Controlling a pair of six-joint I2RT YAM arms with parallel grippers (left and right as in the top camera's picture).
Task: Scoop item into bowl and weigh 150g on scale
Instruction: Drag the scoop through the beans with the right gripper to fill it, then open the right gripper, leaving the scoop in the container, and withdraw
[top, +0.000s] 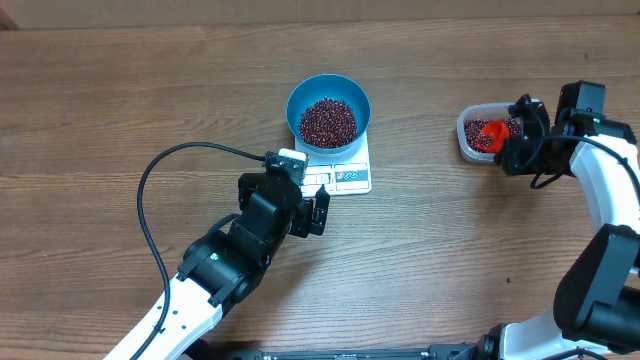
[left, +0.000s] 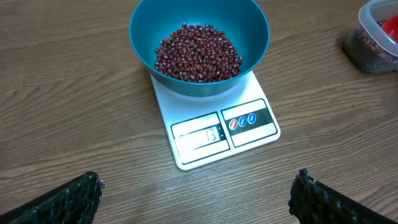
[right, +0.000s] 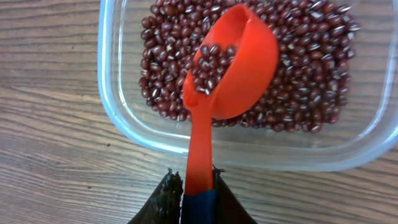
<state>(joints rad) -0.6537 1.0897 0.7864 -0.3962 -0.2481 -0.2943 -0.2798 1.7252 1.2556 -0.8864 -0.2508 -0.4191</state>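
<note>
Bowl (top: 292, 105) holds beans (top: 328, 121), sits on scale (top: 350, 176); scoop (top: 491, 133) over tub (top: 465, 141).

Robot lab bench: two cabled arms (top: 215, 265) at a wood-grain table (top: 100, 90).

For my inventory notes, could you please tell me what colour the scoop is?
Bright orange-red scoop, clearest in the right wrist view.

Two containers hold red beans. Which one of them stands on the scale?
The blue bowl: it rests on the white scale. The clear plastic tub sits directly on the table, with the red scoop over it.
</note>
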